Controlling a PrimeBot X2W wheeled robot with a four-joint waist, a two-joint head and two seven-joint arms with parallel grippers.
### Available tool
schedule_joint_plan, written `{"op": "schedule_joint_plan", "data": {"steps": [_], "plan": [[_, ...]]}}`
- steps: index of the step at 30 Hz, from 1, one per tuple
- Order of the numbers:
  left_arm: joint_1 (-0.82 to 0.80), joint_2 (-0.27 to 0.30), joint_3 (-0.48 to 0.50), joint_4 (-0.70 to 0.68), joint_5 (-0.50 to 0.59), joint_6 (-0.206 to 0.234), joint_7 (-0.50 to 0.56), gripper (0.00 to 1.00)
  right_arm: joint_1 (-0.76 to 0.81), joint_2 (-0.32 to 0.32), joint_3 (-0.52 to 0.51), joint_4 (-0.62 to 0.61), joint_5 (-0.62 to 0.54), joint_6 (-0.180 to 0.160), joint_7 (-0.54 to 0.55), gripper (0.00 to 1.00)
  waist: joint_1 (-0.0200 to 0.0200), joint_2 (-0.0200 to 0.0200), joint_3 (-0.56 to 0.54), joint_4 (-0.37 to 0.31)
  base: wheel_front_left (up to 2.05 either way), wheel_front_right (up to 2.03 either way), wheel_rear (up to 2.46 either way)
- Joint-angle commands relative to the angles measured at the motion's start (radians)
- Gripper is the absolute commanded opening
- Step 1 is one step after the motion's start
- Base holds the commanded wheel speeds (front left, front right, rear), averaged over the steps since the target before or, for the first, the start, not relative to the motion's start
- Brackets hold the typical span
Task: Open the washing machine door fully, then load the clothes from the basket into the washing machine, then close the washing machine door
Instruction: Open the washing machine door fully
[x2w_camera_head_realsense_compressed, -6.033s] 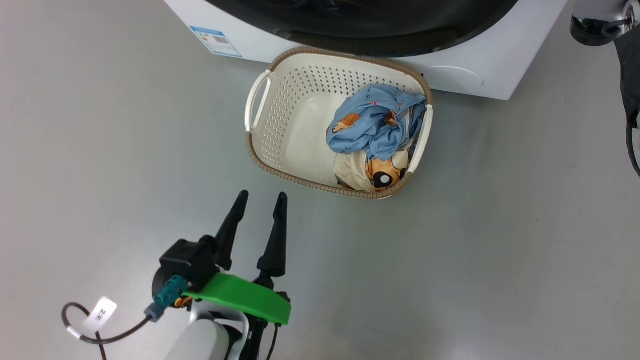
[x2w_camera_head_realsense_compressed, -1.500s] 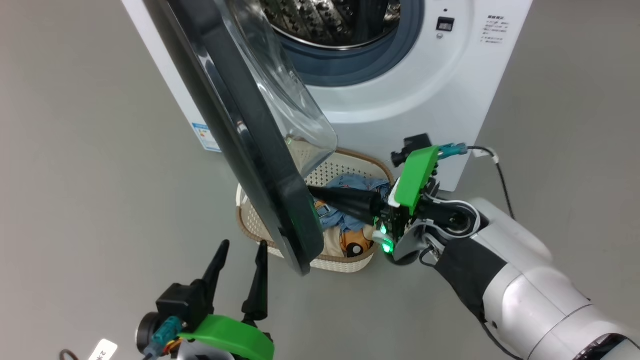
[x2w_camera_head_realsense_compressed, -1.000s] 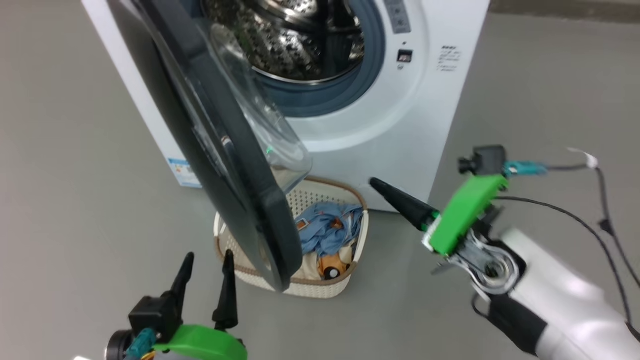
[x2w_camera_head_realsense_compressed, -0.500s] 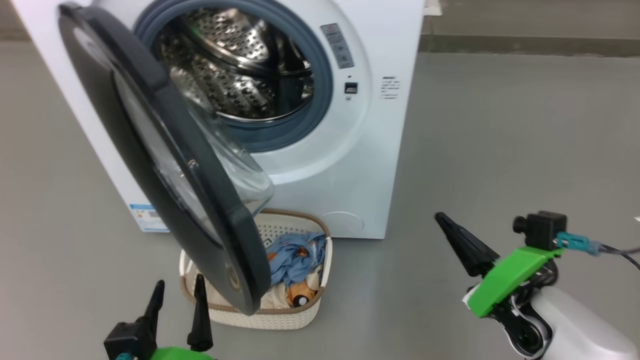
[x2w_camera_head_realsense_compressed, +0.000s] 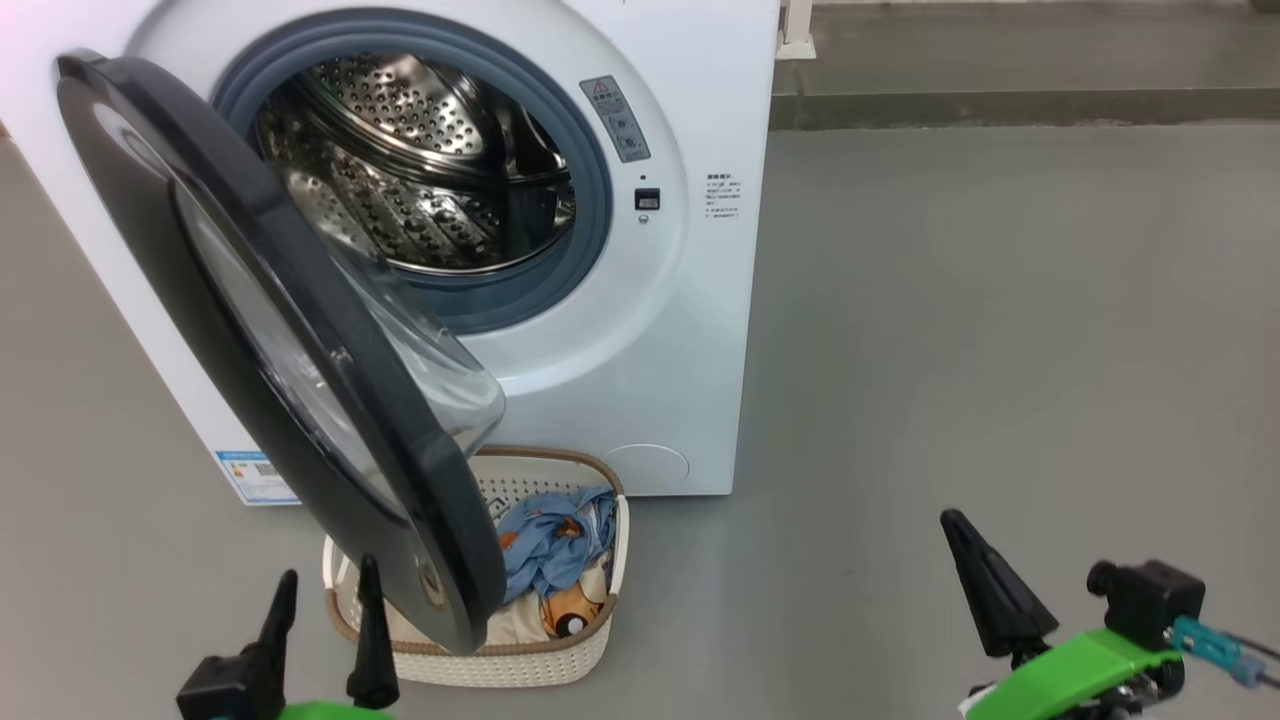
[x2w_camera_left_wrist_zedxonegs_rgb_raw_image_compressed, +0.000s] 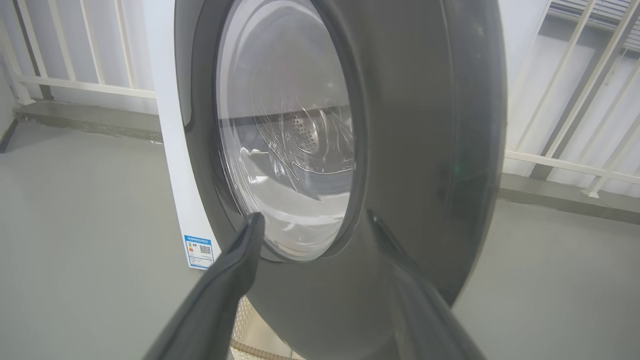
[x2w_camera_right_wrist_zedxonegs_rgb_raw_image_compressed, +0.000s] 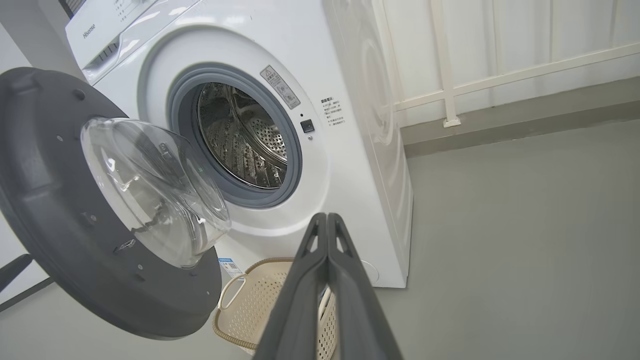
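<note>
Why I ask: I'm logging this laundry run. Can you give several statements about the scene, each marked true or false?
1. The large round glossy black door with its clear glass bowl window stands open from the big white front-loading washing machine, baring the steel perforated drum. True.
2. The two small soft clothes, light blue and cream, lie inside the drum. False: they lie in the small cream perforated plastic basket on the grey floor, below the door.
3. The left pincer, with two long dark fingers, is open. True.
4. The right pincer grips the door's rim. False: it is shut on nothing, well apart from the door.
</note>
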Motion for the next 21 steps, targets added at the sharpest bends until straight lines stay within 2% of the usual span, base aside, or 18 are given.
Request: {"op": "schedule_joint_plan", "data": {"steps": [1,4,5,6,7,21], "plan": [[-0.017,0.011,0.042,-0.029,0.009,0.0,-0.007,1.0,0.014,0.018,-0.02,-0.055,-0.03,0.002,0.006,0.0,0.0,-0.0001,-0.003,-0.003,0.0,0.0,0.0],[-0.011,0.011,0.049,-0.03,0.009,-0.002,-0.007,1.0,0.061,0.071,-0.105,-0.096,-0.075,0.002,0.024,0.0,0.0,-0.0001,-0.007,-0.005,0.0,0.0,0.0],[-0.008,0.011,0.05,-0.03,0.009,-0.003,-0.007,1.0,0.073,0.087,-0.128,-0.11,-0.096,0.002,0.027,0.35,0.0,-0.0001,-0.008,-0.005,0.0,0.0,0.0],[-0.006,0.011,0.051,-0.029,0.009,-0.003,-0.007,1.0,0.085,0.101,-0.149,-0.125,-0.12,0.002,0.027,0.81,0.0,-0.0001,-0.008,-0.007,0.0,0.0,0.0],[-0.003,0.011,0.052,-0.029,0.01,-0.003,-0.007,1.0,0.096,0.115,-0.165,-0.138,-0.139,0.002,0.031,1.0,0.0,-0.0001,-0.01,-0.008,0.0,0.0,0.0],[0.018,0.011,0.058,-0.028,0.005,-0.022,-0.007,1.0,0.147,0.181,-0.221,-0.204,-0.239,0.002,0.069,1.0,0.0,-0.0001,-0.013,-0.022,0.0,0.0,0.0]]}}
